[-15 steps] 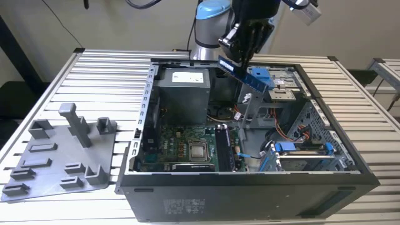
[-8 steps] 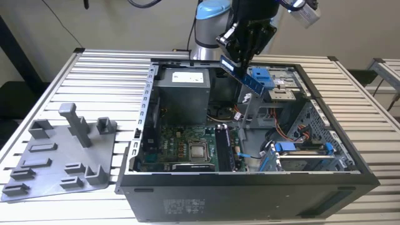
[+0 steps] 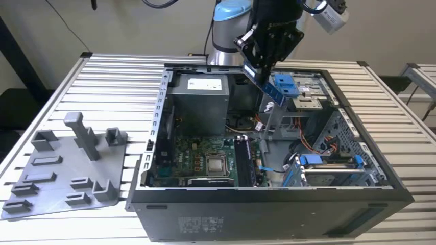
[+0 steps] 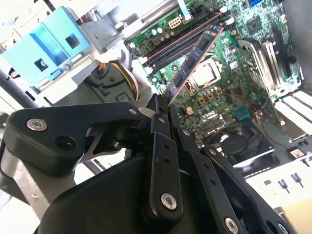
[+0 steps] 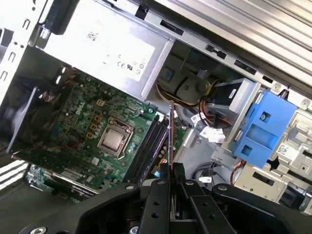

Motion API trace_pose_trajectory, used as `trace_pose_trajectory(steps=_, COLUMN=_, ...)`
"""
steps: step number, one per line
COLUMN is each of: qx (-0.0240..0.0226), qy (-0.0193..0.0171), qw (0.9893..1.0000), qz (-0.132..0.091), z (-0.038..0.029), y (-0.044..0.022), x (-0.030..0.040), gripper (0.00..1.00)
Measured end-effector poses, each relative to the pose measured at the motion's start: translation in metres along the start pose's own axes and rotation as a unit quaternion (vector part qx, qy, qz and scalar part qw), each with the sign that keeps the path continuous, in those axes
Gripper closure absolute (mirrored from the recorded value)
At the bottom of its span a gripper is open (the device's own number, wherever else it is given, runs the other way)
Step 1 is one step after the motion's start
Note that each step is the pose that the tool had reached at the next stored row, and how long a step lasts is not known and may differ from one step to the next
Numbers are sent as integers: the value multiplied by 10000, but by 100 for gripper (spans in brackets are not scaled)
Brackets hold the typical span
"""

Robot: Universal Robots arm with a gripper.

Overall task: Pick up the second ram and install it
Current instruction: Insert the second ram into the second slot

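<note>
Exterior view showed the gripper (image 3: 253, 69) pinching the second ram (image 3: 271, 91) above the computer case (image 3: 272, 193), seemingly angled toward the memory slots (image 3: 243, 161).

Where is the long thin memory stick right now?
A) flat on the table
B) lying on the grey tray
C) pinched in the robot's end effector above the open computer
C: the end effector is shut on the memory stick, holding it in the air over the open computer.
</note>
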State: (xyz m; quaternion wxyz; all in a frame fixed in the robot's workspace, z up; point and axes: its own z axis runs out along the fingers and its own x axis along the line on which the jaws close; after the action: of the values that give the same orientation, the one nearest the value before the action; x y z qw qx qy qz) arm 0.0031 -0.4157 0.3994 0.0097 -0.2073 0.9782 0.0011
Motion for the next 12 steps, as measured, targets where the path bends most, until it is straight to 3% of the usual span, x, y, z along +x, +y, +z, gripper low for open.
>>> trace_pose_trajectory(steps=6, qx=8, qy=1, qw=9992, qz=408, z=8, y=-1, x=1, gripper=86)
trace_pose_trajectory(steps=12, qx=16, qy=1, qw=9967, qz=813, z=15, y=-2, x=1, gripper=86)
